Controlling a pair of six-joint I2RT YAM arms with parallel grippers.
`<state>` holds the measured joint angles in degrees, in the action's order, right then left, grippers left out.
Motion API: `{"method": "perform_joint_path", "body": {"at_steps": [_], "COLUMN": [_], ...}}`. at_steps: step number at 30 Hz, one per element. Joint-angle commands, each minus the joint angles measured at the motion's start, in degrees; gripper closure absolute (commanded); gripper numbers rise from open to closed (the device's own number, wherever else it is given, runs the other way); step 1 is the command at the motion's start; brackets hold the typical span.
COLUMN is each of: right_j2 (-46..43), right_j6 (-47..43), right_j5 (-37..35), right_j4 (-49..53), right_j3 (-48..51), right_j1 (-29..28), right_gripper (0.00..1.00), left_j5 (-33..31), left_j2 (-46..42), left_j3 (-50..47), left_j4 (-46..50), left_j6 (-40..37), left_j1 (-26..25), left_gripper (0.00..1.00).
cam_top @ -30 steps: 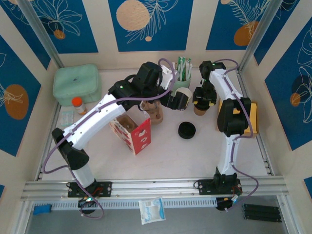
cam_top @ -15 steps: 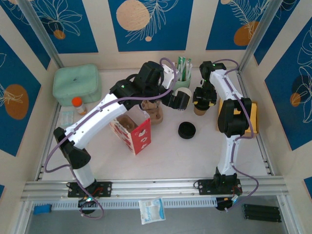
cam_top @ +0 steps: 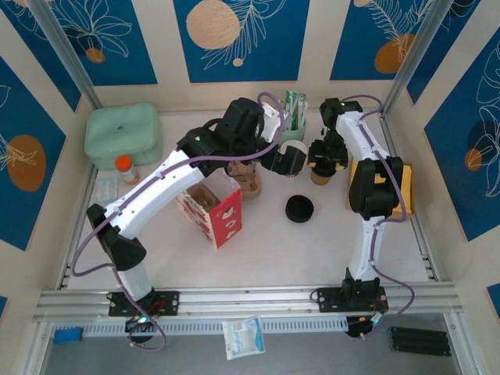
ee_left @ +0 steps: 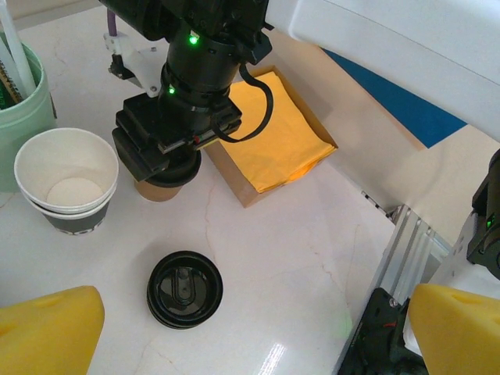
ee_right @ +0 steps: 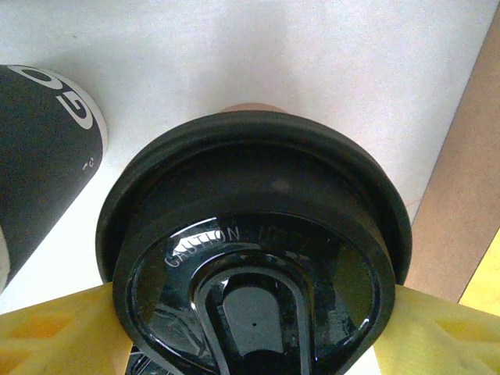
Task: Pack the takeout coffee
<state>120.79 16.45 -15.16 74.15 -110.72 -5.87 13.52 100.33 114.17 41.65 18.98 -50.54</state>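
The takeout coffee (cam_top: 320,175) is a tan paper cup (ee_left: 158,188) with a black lid (ee_right: 258,258), standing upright on the white table beside the napkin tray. My right gripper (cam_top: 326,156) hangs straight over it, with a yellow finger (ee_right: 55,332) on either side of the cup. The lid's rim hides whether the pads touch. My left gripper (ee_left: 254,328) is open and hovers above the table left of it, with nothing between its yellow fingers (ee_left: 47,332).
A loose black lid (ee_left: 184,288) lies on the table. Stacked black-sided cups (ee_left: 66,176) and a mint-green cup of sticks (cam_top: 293,117) stand close by. A tray of yellow napkins (ee_left: 273,141) is on the right. A red-and-white bag (cam_top: 211,211) stands at the centre left.
The left arm has hardly moved. The right gripper stays over the cup.
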Motion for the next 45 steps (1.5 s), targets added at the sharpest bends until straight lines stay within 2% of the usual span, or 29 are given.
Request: {"method": "perform_joint_path", "body": {"at_steps": [1,33,45], "right_j2": [-0.14,6.06,7.72], "right_j6": [-0.67,-0.89,-0.92], "right_j5": [0.30,-1.78,-1.53], "right_j4": [0.20,2.82,2.52], "right_j3": [-0.52,-11.20,-10.60], "right_j1": [0.43,0.46,0.49], "right_gripper": [0.23,0.18,0.22], "left_j5": [0.46,0.65,0.41], "left_j2": [0.51,1.53,1.58], "left_j3": [1.77,2.20,2.28], "left_j4": [1.07,1.13,1.41], "left_j6": [-0.20,-0.95,-1.22], "left_j1": [-0.70,-0.71,-0.70], "left_gripper": [0.01,0.01,0.01]}}
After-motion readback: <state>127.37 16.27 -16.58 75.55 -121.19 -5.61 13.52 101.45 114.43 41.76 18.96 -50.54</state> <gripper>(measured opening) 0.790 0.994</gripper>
